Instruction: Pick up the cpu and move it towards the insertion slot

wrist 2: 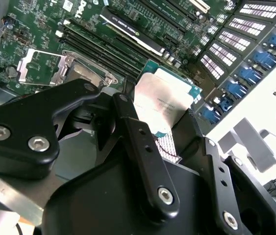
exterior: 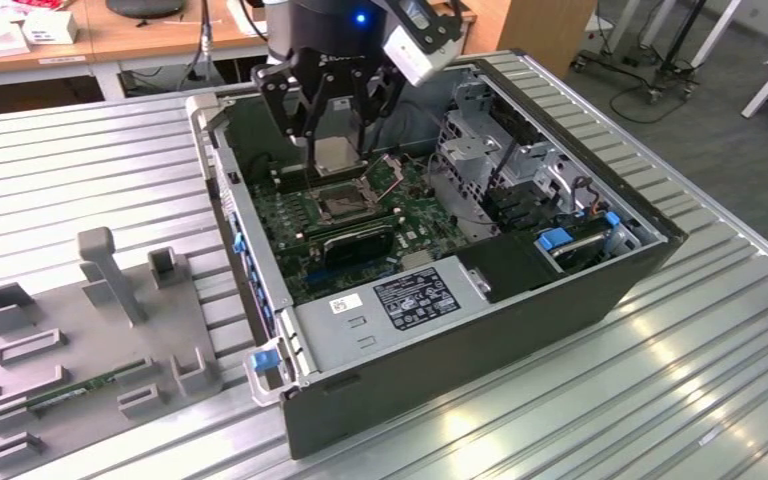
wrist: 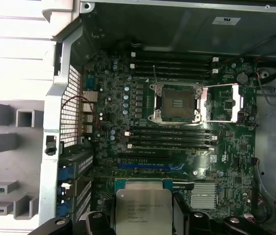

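Note:
My gripper (exterior: pixel 335 148) hangs inside the open computer case, shut on the cpu (exterior: pixel 336 160), a flat square chip with a silvery top. In the second wrist view the black fingers (wrist 2: pixel 128 122) clamp two opposite edges of the cpu (wrist 2: pixel 163 98), showing its tan-green rim. The insertion slot (exterior: pixel 344 204) is a dark square socket with a silvery frame on the green motherboard, just below and in front of the held chip. In the first wrist view the cpu (wrist: pixel 142 208) is apart from the insertion slot (wrist: pixel 176 103), whose metal cover plate (wrist: pixel 228 103) is swung open beside it.
The case (exterior: pixel 398 350) lies open on a slatted metal table (exterior: pixel 77 170). Long black memory slots (wrist: pixel 169 139) flank the socket. A drive cage (exterior: pixel 491 150) with cables fills the case's right side. A grey fixture (exterior: pixel 91 340) with a green memory stick sits at the exterior view's left.

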